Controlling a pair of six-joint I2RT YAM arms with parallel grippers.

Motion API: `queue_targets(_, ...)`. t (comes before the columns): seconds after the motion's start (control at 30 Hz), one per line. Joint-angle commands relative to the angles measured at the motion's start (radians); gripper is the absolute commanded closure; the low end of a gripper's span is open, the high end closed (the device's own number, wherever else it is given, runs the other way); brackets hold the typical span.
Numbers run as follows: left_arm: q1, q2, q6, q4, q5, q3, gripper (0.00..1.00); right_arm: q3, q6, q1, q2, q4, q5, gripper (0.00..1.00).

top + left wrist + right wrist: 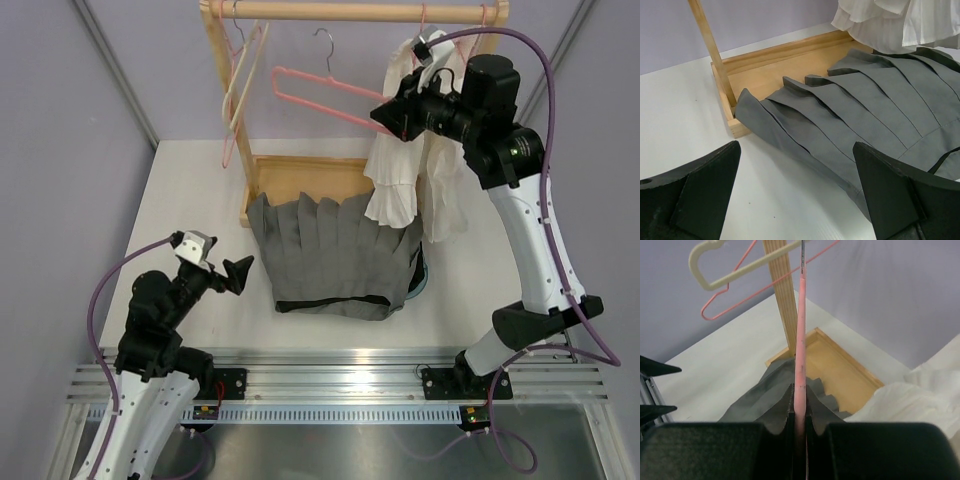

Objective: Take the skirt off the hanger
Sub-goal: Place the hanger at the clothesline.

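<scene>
1. Right pincer point(386, 118): clamped on the lower bar of a pink wire hanger point(320, 92), both fingers tight against the rod in the wrist view. Holds it tilted, high up near the wooden rail point(350, 11).
2. Skirt point(330, 255): off the hanger, spread flat on the white surface point(190, 190) with its broad grey pleats fanned out. Far edge lapping over the tray-like base of the wooden rack point(300, 175), near edge toward the arms.
3. Left pincer point(237, 275): fingers wide apart. Hovers well above the surface just beside the skirt's left corner, pointed at it but apart from the cloth.
4. White pleated garments point(405, 170): hanging from the rail right beside the right pincer, hems low over the skirt's far right corner. Cannot tell whether touching.
5. Cream hanger point(245, 85): hooked at the rail's left end, well apart from both arms.
</scene>
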Motion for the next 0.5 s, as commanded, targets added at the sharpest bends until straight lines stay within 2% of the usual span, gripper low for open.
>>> queue_targets(0.0, 0.004, 0.013, 0.000, 0.049, 0.041, -0.004, 0.01, 0.101, 0.024, 0.032, 0.046, 0.107, 0.066, 1.00)
queue_targets(0.47, 0.003, 0.024, -0.002, 0.048, 0.052, -0.009, 0.01, 0.409, 0.024, 0.092, 0.319, 0.171, 0.293, 1.00)
